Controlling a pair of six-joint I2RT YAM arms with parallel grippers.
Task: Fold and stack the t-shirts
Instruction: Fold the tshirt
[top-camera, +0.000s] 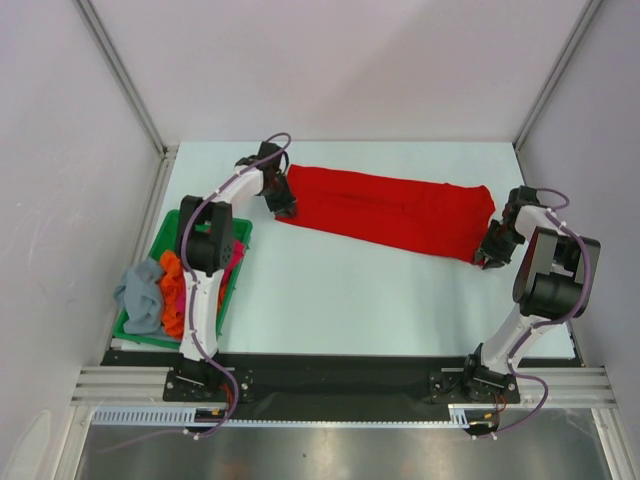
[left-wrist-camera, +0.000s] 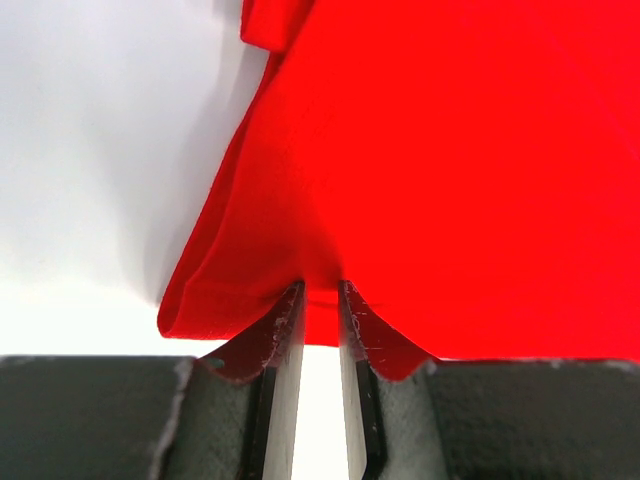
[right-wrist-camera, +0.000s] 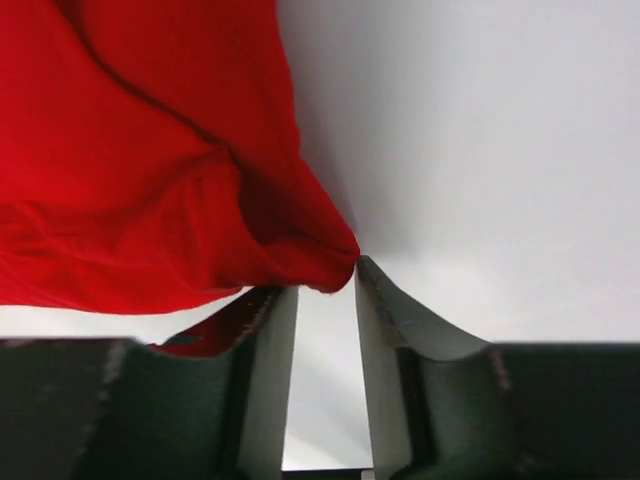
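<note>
A bright red t-shirt (top-camera: 390, 210), folded into a long band, lies stretched across the back of the white table (top-camera: 350, 300). My left gripper (top-camera: 285, 208) is at its left end. In the left wrist view the jaws (left-wrist-camera: 321, 285) are shut on a fold of the red cloth (left-wrist-camera: 450, 150). At the band's right end sits my right gripper (top-camera: 492, 255). The right wrist view has its tips (right-wrist-camera: 327, 275) still closing on a bunched corner of the red cloth (right-wrist-camera: 120, 180). Other t-shirts lie heaped in the tray: grey-blue (top-camera: 140, 290), orange (top-camera: 172, 290) and magenta-pink (top-camera: 236, 258).
A green plastic tray (top-camera: 163, 237) stands at the table's left edge, beside the left arm's base. Pale walls with metal frame posts enclose the table on three sides. A black strip (top-camera: 340, 365) runs along the near edge between the arm bases.
</note>
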